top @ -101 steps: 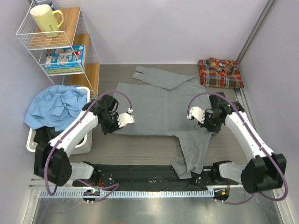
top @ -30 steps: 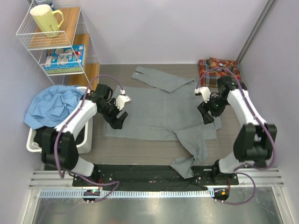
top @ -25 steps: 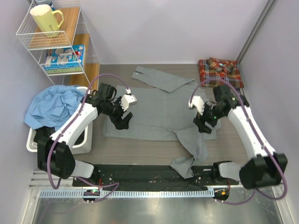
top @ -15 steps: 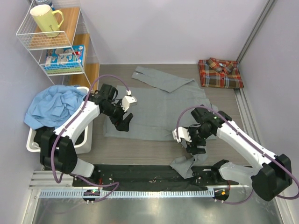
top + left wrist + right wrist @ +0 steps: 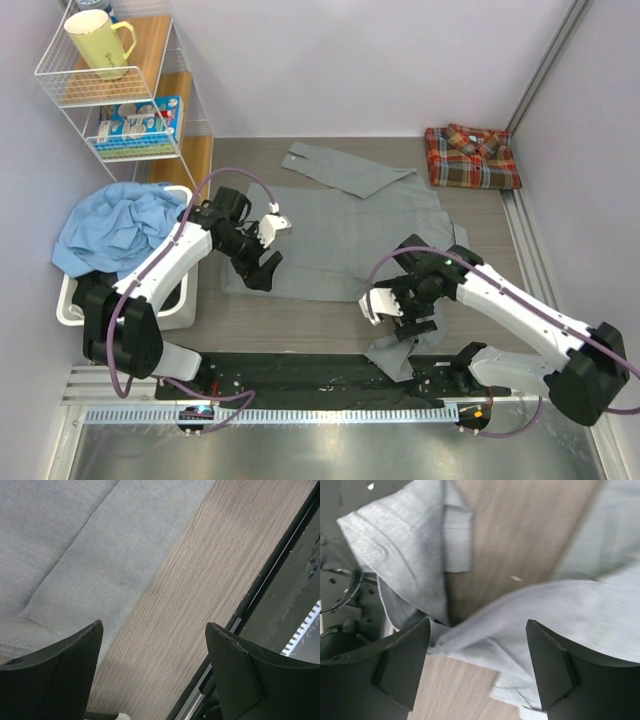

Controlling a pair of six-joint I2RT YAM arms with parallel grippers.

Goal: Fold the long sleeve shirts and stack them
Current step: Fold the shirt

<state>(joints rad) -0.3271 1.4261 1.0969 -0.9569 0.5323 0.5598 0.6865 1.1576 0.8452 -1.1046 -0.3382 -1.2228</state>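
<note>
The grey long sleeve shirt (image 5: 340, 235) lies spread flat in the middle of the table. One sleeve (image 5: 395, 352) trails toward the near edge, the other is folded at the back. The plaid shirt (image 5: 472, 157) lies folded in the back right corner. My left gripper (image 5: 258, 270) hovers open over the grey shirt's near left hem; in the left wrist view the gripper (image 5: 155, 650) frames bare wood beside the cloth (image 5: 90, 540). My right gripper (image 5: 408, 322) is open above the near sleeve; in the right wrist view its jaws (image 5: 477, 650) straddle rumpled grey cloth (image 5: 555, 615), holding nothing.
A white bin (image 5: 66, 300) heaped with blue cloth (image 5: 120, 230) stands at the left edge. Behind it a wire shelf (image 5: 120, 90) holds a yellow mug (image 5: 98, 42). The black base rail (image 5: 300, 375) runs along the near edge, under the sleeve's end.
My right arm swung from the shirt's right side forward to the near sleeve, its jaws widening. My left gripper opened by the left hem, shifting only slightly.
</note>
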